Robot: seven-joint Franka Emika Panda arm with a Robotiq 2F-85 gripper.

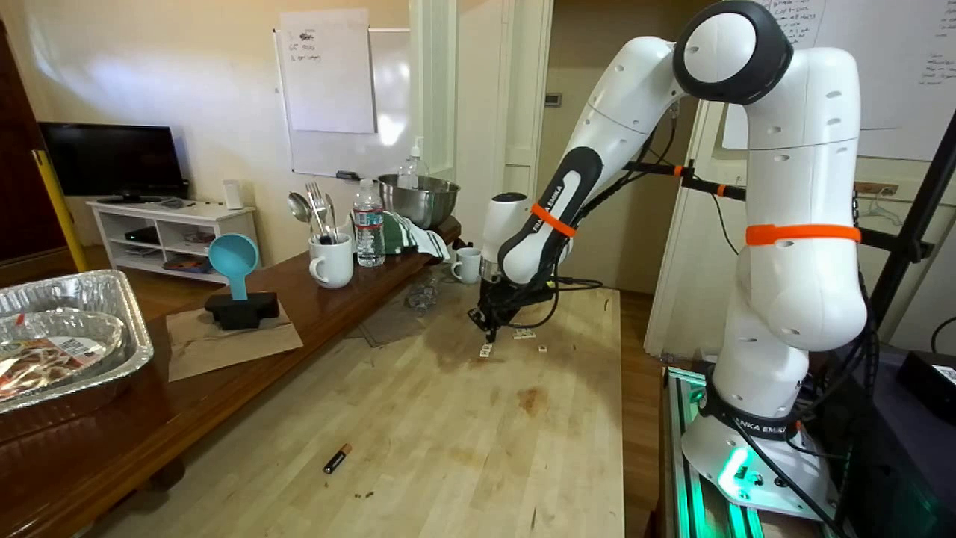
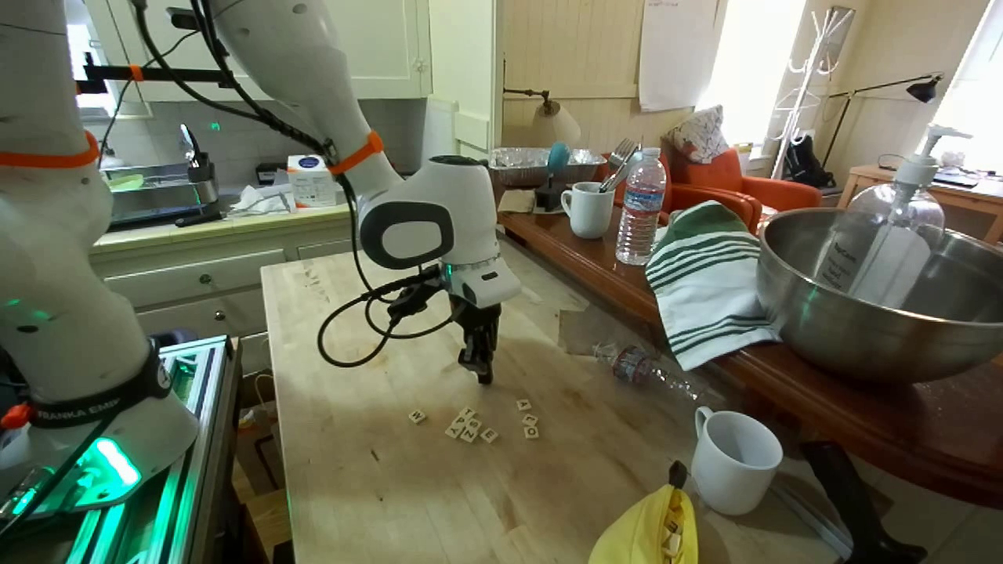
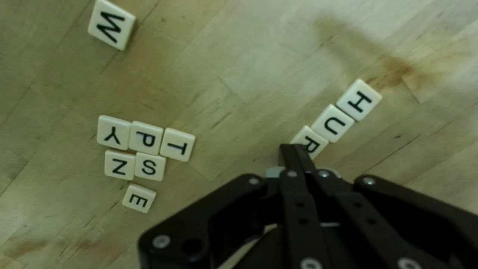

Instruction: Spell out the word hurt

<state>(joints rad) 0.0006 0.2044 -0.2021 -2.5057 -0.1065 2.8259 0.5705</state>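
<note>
Gripper (image 3: 297,151), jaws together, overlaps R (image 3: 313,141) in wrist view, contact unclear; U (image 3: 332,123), H (image 3: 359,99) in row; W (image 3: 177,144) apart, nearer robot-side edge of surface (image 2: 423,501).

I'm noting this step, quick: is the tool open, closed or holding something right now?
Tool: closed, nothing visibly held; it partly covers the R tile in the wrist view, contact unclear.

Window (image 2: 757,70) too bright, all white. Whiteboard (image 1: 390,123) shines. Green light (image 1: 736,472) glows past edge of bench (image 1: 553,463). Wrist view dim, yellowish; my gripper (image 3: 300,151) dark, bit blurry.
</note>
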